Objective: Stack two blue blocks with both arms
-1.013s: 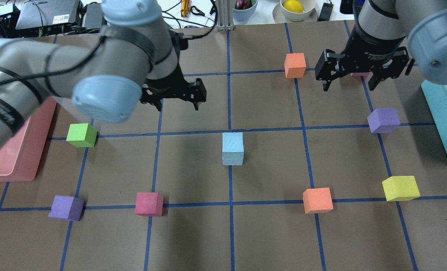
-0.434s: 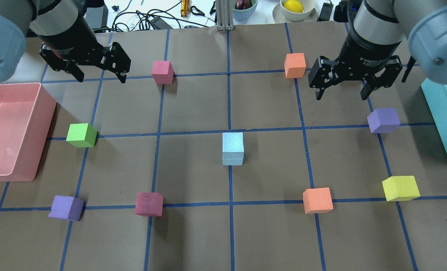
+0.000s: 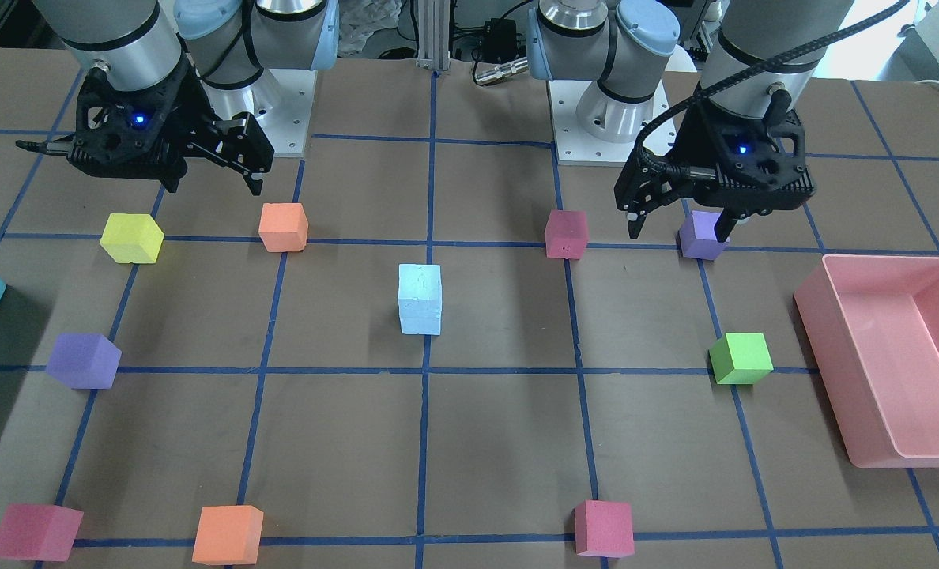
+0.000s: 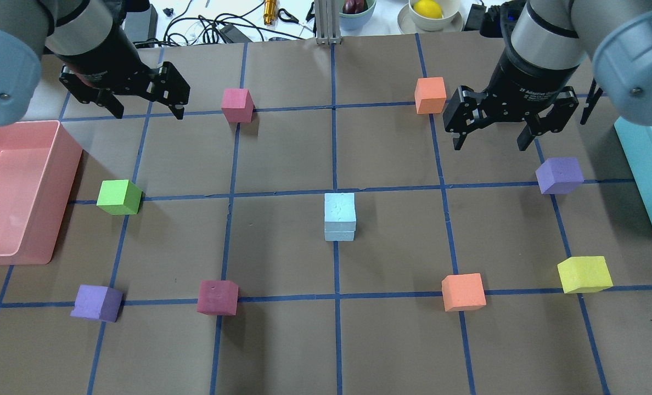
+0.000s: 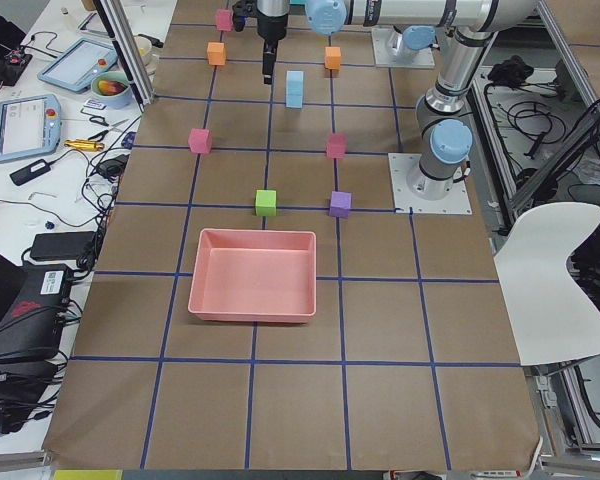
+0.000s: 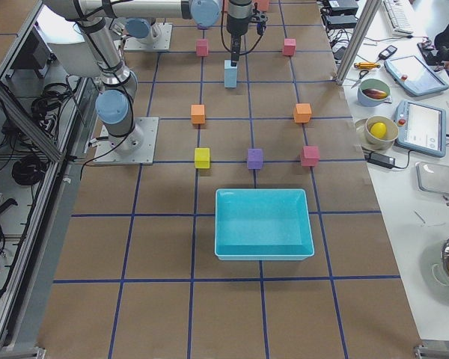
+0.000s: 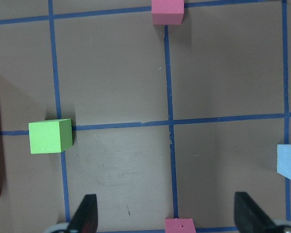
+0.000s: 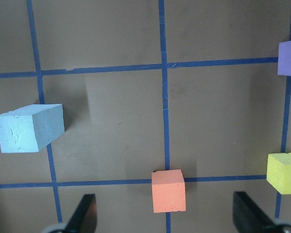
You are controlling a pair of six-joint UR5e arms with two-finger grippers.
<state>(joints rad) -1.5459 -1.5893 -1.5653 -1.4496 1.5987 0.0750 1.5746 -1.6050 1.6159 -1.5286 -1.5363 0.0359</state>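
The two pale blue blocks (image 4: pixel 339 216) stand stacked, one on the other, at the middle of the table; the stack also shows in the front view (image 3: pixel 420 300). My left gripper (image 4: pixel 149 112) is open and empty, held above the table at the far left, well away from the stack. My right gripper (image 4: pixel 489 145) is open and empty, held above the far right part of the table. The left wrist view shows an edge of the stack (image 7: pixel 288 162) at its right border. The right wrist view shows the stack (image 8: pixel 29 127) at its left.
A pink bin (image 4: pixel 29 219) sits at the left edge and a teal bin (image 4: pixel 650 175) at the right edge. Loose cubes lie around the stack: green (image 4: pixel 119 197), pink (image 4: pixel 236 105), dark pink (image 4: pixel 217 297), purple (image 4: pixel 560 175), orange (image 4: pixel 463 292), yellow (image 4: pixel 584 274).
My left arm has swung from over the centre-left back to the far left, uncovering the pink bin and a pink cube. My right gripper has shifted slightly left. The stack has not moved.
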